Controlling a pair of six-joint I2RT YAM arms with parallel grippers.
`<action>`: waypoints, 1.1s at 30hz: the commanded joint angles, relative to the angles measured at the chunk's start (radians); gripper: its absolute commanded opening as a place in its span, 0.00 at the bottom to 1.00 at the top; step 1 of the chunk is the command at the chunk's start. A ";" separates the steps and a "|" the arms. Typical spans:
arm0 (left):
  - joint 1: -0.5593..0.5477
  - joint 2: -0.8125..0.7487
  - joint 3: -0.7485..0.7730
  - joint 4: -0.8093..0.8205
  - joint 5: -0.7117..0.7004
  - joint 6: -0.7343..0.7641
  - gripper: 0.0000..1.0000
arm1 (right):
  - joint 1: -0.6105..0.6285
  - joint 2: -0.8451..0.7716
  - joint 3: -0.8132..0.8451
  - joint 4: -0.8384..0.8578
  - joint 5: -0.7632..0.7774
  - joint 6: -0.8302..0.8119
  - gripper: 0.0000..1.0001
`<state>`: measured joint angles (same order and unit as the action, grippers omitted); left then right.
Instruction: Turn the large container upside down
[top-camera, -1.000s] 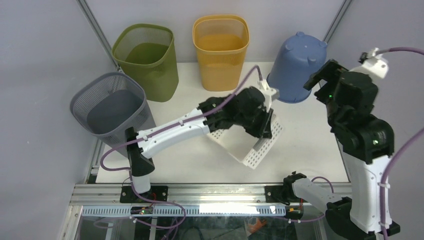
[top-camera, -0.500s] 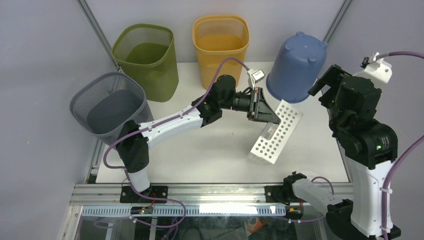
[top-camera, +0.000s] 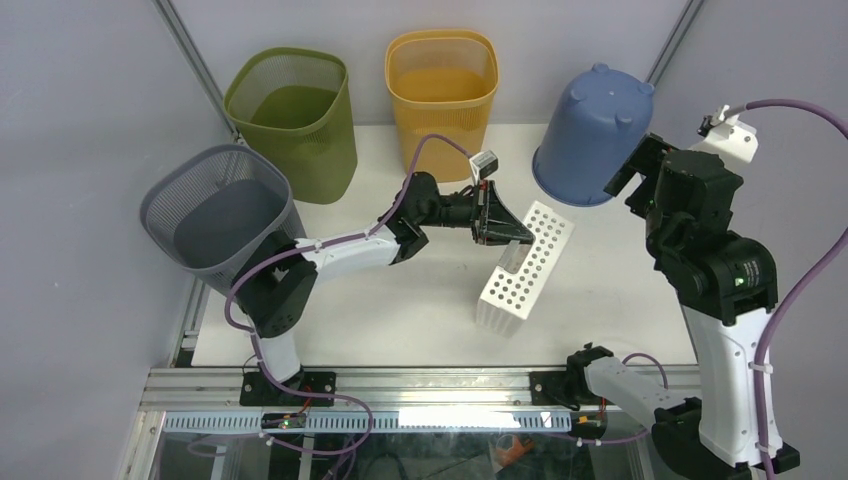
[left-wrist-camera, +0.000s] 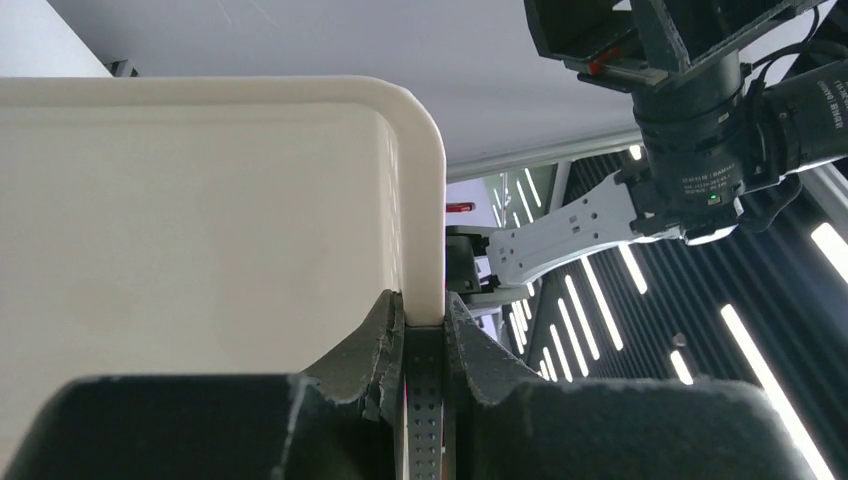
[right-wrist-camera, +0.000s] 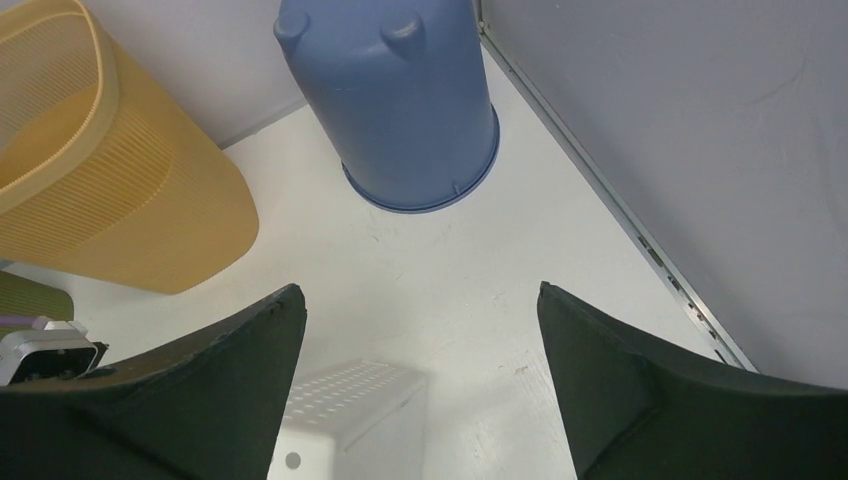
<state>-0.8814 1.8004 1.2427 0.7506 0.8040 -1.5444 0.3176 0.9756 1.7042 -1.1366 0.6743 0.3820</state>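
Observation:
The white perforated container (top-camera: 522, 272) stands tilted on one end on the table, its holed side facing up and right. My left gripper (top-camera: 512, 236) is shut on its upper rim. In the left wrist view the fingers (left-wrist-camera: 424, 305) pinch the thin white wall (left-wrist-camera: 200, 200) between them. My right gripper (top-camera: 628, 172) is open and empty, raised beside the blue bucket and apart from the container. In the right wrist view (right-wrist-camera: 420, 292) the container's top (right-wrist-camera: 350, 405) shows low between the spread fingers.
An upturned blue bucket (top-camera: 592, 135) stands at the back right, close to my right gripper. A yellow basket (top-camera: 443, 85), a green mesh basket (top-camera: 292, 115) and a grey mesh basket (top-camera: 222, 215) stand along the back and left.
My left wrist has rolled and stretched out, swinging the container from lying low to standing on end, slightly left. My right arm has shifted only a little.

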 joint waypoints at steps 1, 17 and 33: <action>0.011 0.009 -0.022 0.191 0.012 -0.100 0.00 | -0.005 0.012 -0.010 0.028 -0.032 -0.014 0.90; 0.161 0.020 -0.183 0.214 0.060 -0.082 0.00 | -0.061 0.026 -0.266 0.139 -0.870 0.049 0.92; 0.285 0.023 -0.134 -0.133 0.149 0.154 0.00 | -0.063 0.034 -0.267 0.129 -0.998 0.028 0.92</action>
<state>-0.6254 1.8053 1.1130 0.8085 0.8715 -1.6016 0.2611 1.0111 1.4227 -1.0431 -0.2771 0.4267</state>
